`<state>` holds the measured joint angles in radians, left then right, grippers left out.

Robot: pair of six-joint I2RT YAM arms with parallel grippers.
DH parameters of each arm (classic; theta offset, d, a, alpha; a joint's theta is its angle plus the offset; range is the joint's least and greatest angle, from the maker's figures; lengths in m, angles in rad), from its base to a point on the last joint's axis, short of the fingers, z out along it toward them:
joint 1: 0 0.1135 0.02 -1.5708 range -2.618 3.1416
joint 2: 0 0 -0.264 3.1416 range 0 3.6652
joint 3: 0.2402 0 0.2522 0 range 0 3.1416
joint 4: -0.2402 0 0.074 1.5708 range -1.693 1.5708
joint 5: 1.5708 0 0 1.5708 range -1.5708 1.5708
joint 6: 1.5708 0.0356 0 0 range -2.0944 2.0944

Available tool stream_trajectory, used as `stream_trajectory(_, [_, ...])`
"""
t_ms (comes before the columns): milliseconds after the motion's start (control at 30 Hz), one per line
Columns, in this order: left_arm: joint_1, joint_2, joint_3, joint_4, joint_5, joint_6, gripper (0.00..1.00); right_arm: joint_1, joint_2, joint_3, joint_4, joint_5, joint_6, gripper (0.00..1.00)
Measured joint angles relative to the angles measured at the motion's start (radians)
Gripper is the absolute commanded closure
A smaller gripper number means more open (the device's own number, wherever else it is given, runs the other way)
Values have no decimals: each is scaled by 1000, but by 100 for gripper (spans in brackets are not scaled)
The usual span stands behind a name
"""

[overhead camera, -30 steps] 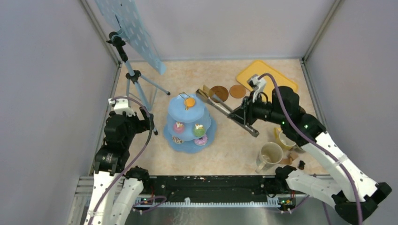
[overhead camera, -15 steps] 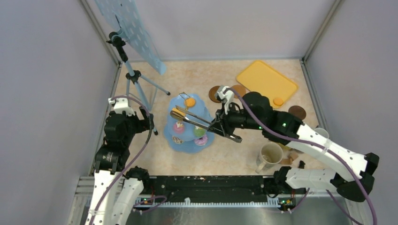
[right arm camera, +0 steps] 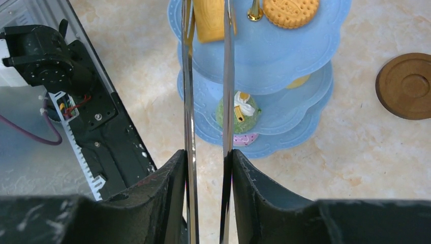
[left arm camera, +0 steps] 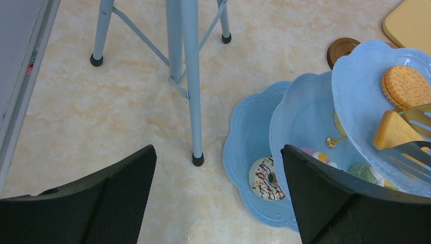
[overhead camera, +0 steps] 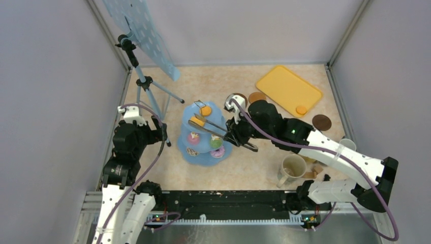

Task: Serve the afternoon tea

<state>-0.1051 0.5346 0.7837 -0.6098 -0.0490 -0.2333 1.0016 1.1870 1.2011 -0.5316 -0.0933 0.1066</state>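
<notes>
A blue three-tier stand (overhead camera: 203, 152) holds donuts and cupcakes on its lower tiers and a round orange biscuit (overhead camera: 206, 110) on top. My right gripper (overhead camera: 238, 133) is shut on the metal tongs (overhead camera: 216, 128). The tongs' tips pinch a yellow wedge-shaped piece (overhead camera: 197, 121) over the top tier. The right wrist view shows the gripper (right arm camera: 207, 162), the tongs (right arm camera: 189, 101), the held piece (right arm camera: 209, 20), the round biscuit (right arm camera: 290, 11) and a green cupcake (right arm camera: 238, 111). My left gripper (left arm camera: 218, 150) is open and empty, left of the stand, near a white donut (left arm camera: 267, 178).
A tripod (overhead camera: 145, 84) with a blue panel stands back left; its leg (left arm camera: 190, 76) is near my left gripper. The yellow tray (overhead camera: 287, 89) with one biscuit (overhead camera: 301, 109) lies back right. Brown coasters (overhead camera: 321, 122) lie nearby. A big beige mug (overhead camera: 293, 168) and a white mug (overhead camera: 347, 144) stand front right.
My right gripper has swung the tongs left, from near the coasters to over the stand's top tier, with a yellow piece in the tips. The left arm has not moved.
</notes>
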Motion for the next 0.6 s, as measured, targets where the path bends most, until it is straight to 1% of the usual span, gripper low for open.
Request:
stream_trajectory(200, [0,0,0,0,7,0,1,0,0,1,0,3,-2,60])
stream_trajectory(600, [0,-2,0,0,8,0,1,0,-7,77,13,-10,-2,59])
